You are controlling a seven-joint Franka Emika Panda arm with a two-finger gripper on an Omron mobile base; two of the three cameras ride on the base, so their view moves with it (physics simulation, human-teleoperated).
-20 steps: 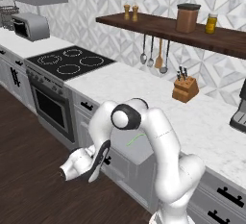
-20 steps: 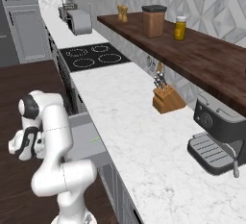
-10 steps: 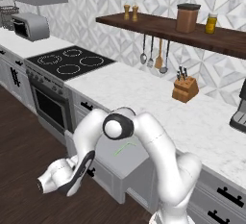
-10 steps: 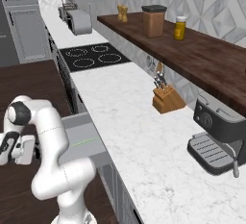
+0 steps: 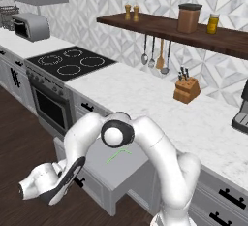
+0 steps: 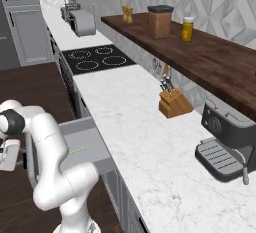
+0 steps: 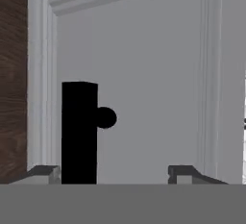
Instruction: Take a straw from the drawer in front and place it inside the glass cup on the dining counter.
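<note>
Floor: dark brown wood planks (image 5: pixel 19 137), running under the arm and along the cabinet fronts; in the hand view a strip of it shows to the left of the left finger tip.
Gripper: the two-finger gripper (image 7: pixel 114 171) faces the front panel; its small dark finger tips (image 7: pixel 44 172) stand apart with the black bar handle between them.
Drawer: the wide, shallow light-grey drawer (image 5: pixel 114 171) stands pulled out from under the worktop, its flat panel front straight ahead of the fingers.
Handle: the short black bar handle (image 7: pixel 79 131) lies just beyond the left finger tip, inside the gap but near its left side; whether it touches a finger cannot be told.
Straw: the thin light-green straw (image 5: pixel 118 155) lies on the drawer's bottom, behind the panel front and past the fingers; it reads as a bent line here.
Worktop: white marble with grey veining (image 5: pixel 145 99), above and beyond the drawer.
Cooktop: black, four rings (image 5: pixel 70 65), set in the worktop.
Toaster: grey (image 5: pixel 31 26).
Knife block: wooden (image 5: pixel 186 89).
Shelf: dark wood (image 5: pixel 164 28), with jars and hanging utensils.
Coffee machine: dark grey (image 6: pixel 227 149).
</note>
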